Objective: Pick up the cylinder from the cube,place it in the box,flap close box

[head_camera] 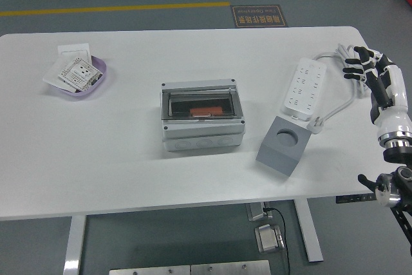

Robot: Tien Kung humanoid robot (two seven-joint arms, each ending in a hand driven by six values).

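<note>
A grey box point(203, 117) with a clear lid lies shut at the table's middle; something orange-red shows through the lid. A grey cube point(280, 146) with an empty round hole on top stands right of the box. No cylinder is on the cube. My right hand point(364, 67) is at the far right edge, over the table's right side, fingers spread and holding nothing. My left arm is out of view.
A white power strip point(304, 87) with a coiled cable point(344, 53) lies behind the cube. A purple dish point(96, 80) with cards in it sits at the far left, a white card point(73, 49) behind it. The table's front edge point(161, 204) is near.
</note>
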